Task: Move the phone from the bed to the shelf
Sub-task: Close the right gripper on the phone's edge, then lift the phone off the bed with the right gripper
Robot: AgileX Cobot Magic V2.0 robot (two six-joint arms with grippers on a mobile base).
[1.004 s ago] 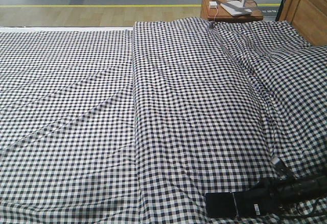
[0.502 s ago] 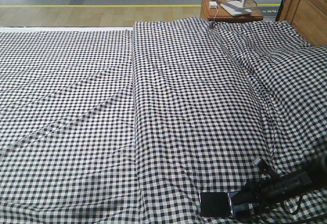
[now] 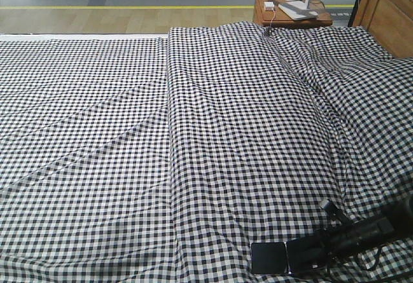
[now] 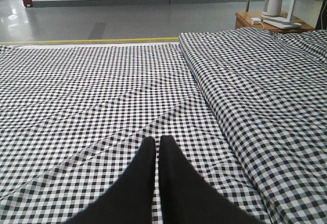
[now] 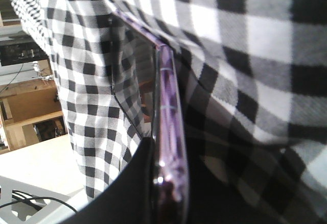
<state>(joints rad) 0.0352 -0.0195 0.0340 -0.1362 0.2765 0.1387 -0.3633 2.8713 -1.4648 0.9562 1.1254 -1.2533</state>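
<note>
Exterior front-facing: phone (image 3: 269, 258) sits low at the near right of the bed (image 3: 129, 167), with the right gripper (image 3: 311, 254) clamped on its sticker end. It has slid slightly left since a second ago.
Left wrist: left gripper (image 4: 156, 141) is closed and empty.
Right wrist: the phone is a thin, glossy slab, likely slippery, and creased at the fold. Pinch across the flat faces.

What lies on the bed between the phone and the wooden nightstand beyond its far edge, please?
Nothing but bare, wrinkled gingham cloth of the bed lies between the phone and the nightstand, as the front-facing view shows.
</note>
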